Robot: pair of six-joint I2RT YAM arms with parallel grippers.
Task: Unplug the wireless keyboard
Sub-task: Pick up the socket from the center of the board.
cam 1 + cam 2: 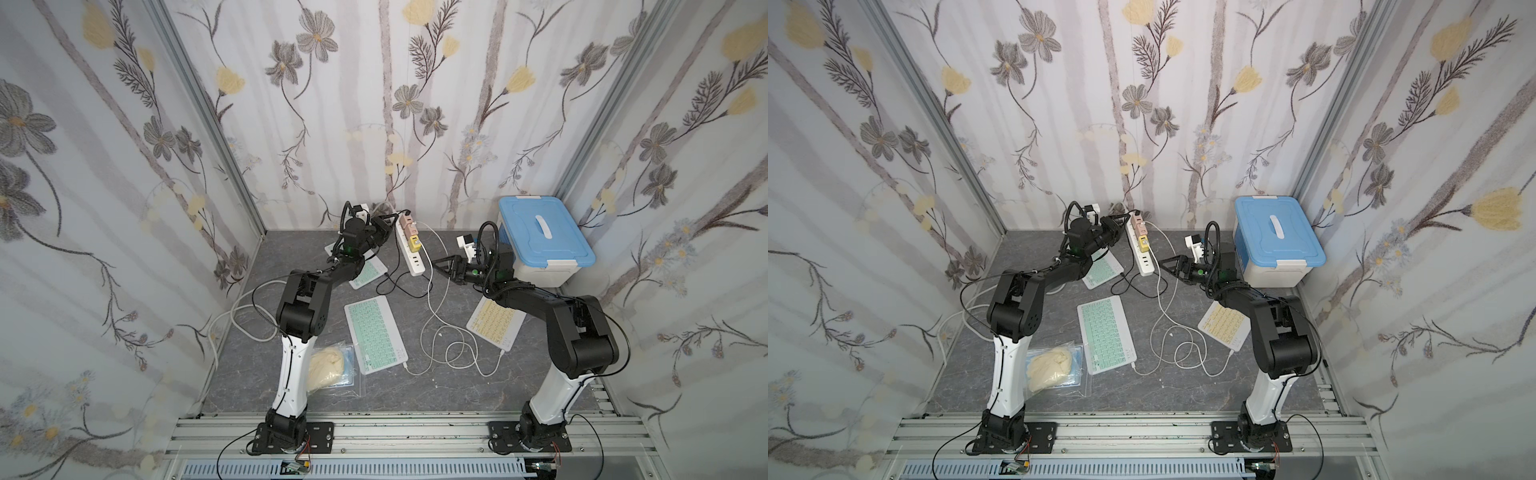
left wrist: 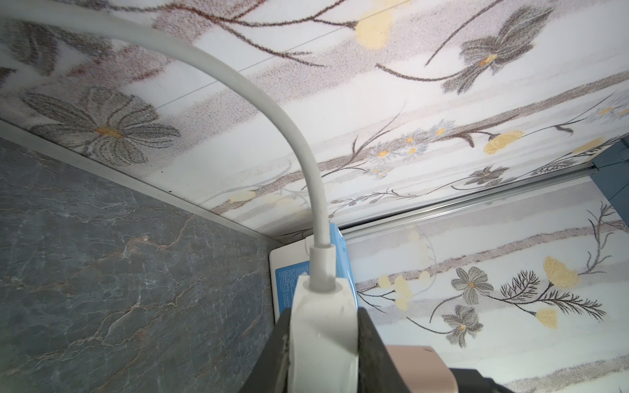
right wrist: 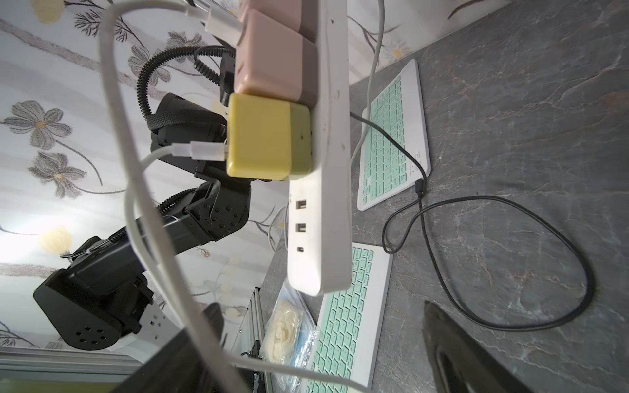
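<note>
A white power strip [image 1: 409, 249] lies at the back of the table, carrying two pink chargers [image 3: 272, 58] and a yellow charger [image 3: 265, 136]. My left gripper [image 2: 323, 340] is shut on the strip's far, cord end [image 1: 390, 222]. My right gripper [image 1: 440, 266] hangs open just off the strip's near end, its fingers [image 3: 452, 343] wide apart, and white cables [image 3: 204, 149] run past them. Three keyboards lie flat: a mint one [image 1: 374, 334] in the middle, another mint one [image 1: 368, 272] under my left arm with a black cable [image 3: 510, 320], and a yellow one [image 1: 494, 322] under my right arm.
A white box with a blue lid [image 1: 540, 237] stands at the back right. A plastic bag with a cream lump [image 1: 332, 365] lies by my left arm's base. White cables loop [image 1: 457, 353] between the keyboards, and a thick white cord [image 1: 249, 307] trails left.
</note>
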